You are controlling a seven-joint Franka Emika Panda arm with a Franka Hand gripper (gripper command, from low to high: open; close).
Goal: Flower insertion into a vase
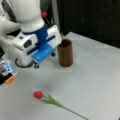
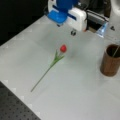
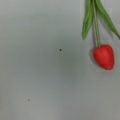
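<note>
A red tulip (image 1: 38, 94) with a long green stem lies flat on the white table, seen in both front views (image 2: 63, 48). In the wrist view its bloom (image 3: 104, 56) is at the right, with the stem and leaves running to the top edge. The dark-brown vase (image 1: 65, 53) stands upright in both front views (image 2: 110, 60); a thin stem (image 2: 115, 51) leans out of it. My gripper (image 1: 44, 60) hangs open above the table between vase and tulip, holding nothing, also seen at a front view's top (image 2: 66, 28). Its fingers do not show in the wrist view.
The robot's white base (image 1: 10, 47) fills a front view's left, with a blue and orange object (image 1: 7, 72) beside it. A red bloom (image 1: 44, 14) shows behind the arm. The table's dark perforated edge (image 2: 12, 107) lies at a front view's bottom left.
</note>
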